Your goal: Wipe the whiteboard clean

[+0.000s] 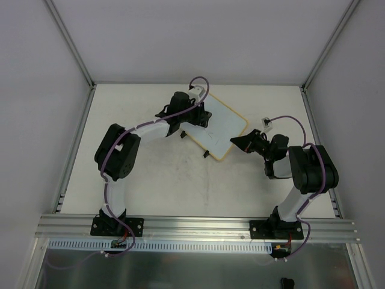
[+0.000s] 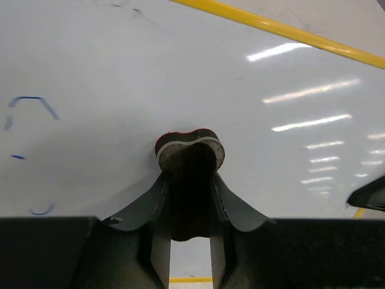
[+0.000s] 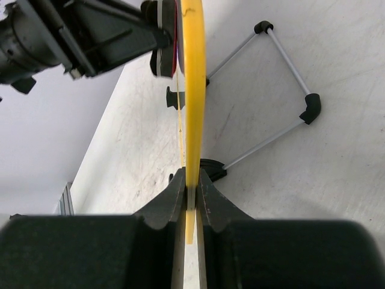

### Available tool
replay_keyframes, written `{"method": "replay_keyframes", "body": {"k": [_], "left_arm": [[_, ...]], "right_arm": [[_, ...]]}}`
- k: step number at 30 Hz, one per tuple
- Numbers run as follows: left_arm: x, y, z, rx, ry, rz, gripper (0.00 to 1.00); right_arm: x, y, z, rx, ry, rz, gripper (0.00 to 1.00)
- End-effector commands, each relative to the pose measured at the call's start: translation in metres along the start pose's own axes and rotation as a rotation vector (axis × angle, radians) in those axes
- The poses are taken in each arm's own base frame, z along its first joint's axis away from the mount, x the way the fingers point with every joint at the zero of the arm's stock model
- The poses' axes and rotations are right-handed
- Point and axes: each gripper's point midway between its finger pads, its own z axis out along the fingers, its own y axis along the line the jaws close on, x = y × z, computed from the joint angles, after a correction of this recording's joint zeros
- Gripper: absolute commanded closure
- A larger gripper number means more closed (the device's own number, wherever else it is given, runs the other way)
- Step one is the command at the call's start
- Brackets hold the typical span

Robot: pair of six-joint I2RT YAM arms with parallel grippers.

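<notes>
Though aslant, whiteboard point(image 1: 225, 129) with footed edge near-left.

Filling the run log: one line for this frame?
left gripper: shut on eraser, pressed to whiteboard | right gripper: shut on whiteboard | blue marks: visible

Bright, even light from overhead is seen in all views, only soft shadows being cast on the pale surface point(image 1: 156, 180), while streaks of glare are mirrored across the whiteboard point(image 2: 180, 72) in the left wrist view, and the left claw point(image 2: 190, 179) and right claw point(image 3: 191, 179) are rendered dark and sharp.
</notes>
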Motion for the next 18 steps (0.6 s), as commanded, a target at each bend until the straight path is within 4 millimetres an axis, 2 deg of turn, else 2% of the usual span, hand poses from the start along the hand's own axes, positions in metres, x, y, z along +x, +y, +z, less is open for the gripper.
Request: {"method": "replay_keyframes", "body": {"k": [1,2,3,4,7,9,10,13,18], "left_arm": [[-0.002,0.074,-0.003,-0.16,0.024,-0.059,1.0],[-0.007,0.089,-0.007,-0.172,0.012,-0.096,1.0],[-0.008,0.096,-0.006,-0.168,0.011,-0.113,1.0],[-0.016,0.096,-0.006,-0.146,-0.002,-0.121,1.0],[-0.026,0.115,-0.007,-0.173,-0.012,-0.135,1.0],[-0.025,0.126,-0.005,-0.195,-0.003,-0.14,1.0],[-0.032,0.133,-0.007,-0.203,-0.016,-0.149,1.0],[-0.039,0.137,-0.009,-0.196,-0.028,-0.167,1.0],[-0.056,0.126,-0.009,-0.153,-0.054,-0.156,1.0]], "right_arm": [[-0.027,0.034,0.006,-0.153,-0.092,-0.214,1.0],[-0.027,0.034,0.006,-0.154,-0.091,-0.214,1.0],[-0.027,0.034,0.006,-0.153,-0.092,-0.214,1.0],[-0.027,0.034,0.006,-0.154,-0.09,-0.212,1.0],[-0.027,0.034,0.006,-0.154,-0.09,-0.212,1.0],[-0.027,0.034,0.006,-0.155,-0.089,-0.212,1.0],[-0.027,0.034,0.006,-0.154,-0.09,-0.212,1.0],[-0.027,0.034,0.006,-0.155,-0.089,-0.212,1.0],[-0.026,0.034,0.006,-0.156,-0.086,-0.212,1.0]]}}
